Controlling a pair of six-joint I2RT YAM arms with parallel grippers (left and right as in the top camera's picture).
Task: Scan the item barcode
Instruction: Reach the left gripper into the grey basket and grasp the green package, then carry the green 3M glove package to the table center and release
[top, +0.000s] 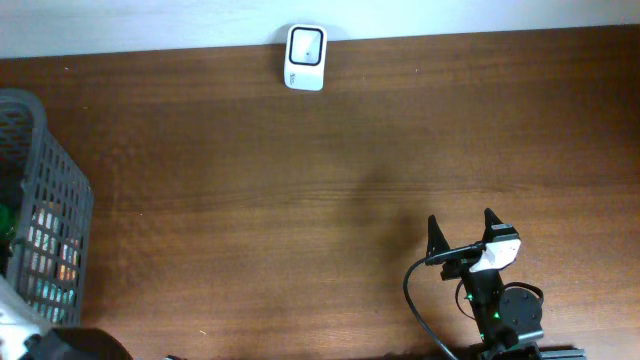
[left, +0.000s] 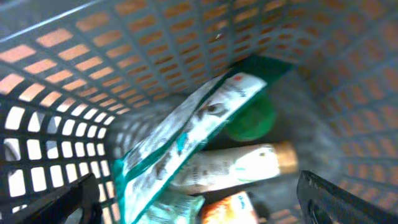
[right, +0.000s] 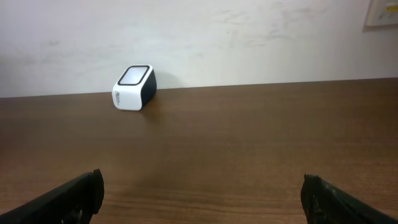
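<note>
The barcode scanner (top: 305, 57), a small white box with a dark window, stands at the table's far edge; the right wrist view shows the scanner (right: 133, 88) against the wall. Items lie in the grey mesh basket (top: 62, 170) at the left. My left gripper (left: 202, 200) hangs open inside it, above a green-and-white pouch (left: 186, 130), a white tube with a gold cap (left: 249, 163), a green round lid (left: 252, 121) and an orange pack (left: 227, 210). It holds nothing. My right gripper (top: 461, 222) stands open and empty over the table near the front right, pointing at the scanner.
The basket wall (left: 93, 62) closes round the left gripper on all sides. Brown wooden table (top: 300, 200) stretches between basket, scanner and right arm. A white wall (right: 249, 37) rises behind the table's far edge.
</note>
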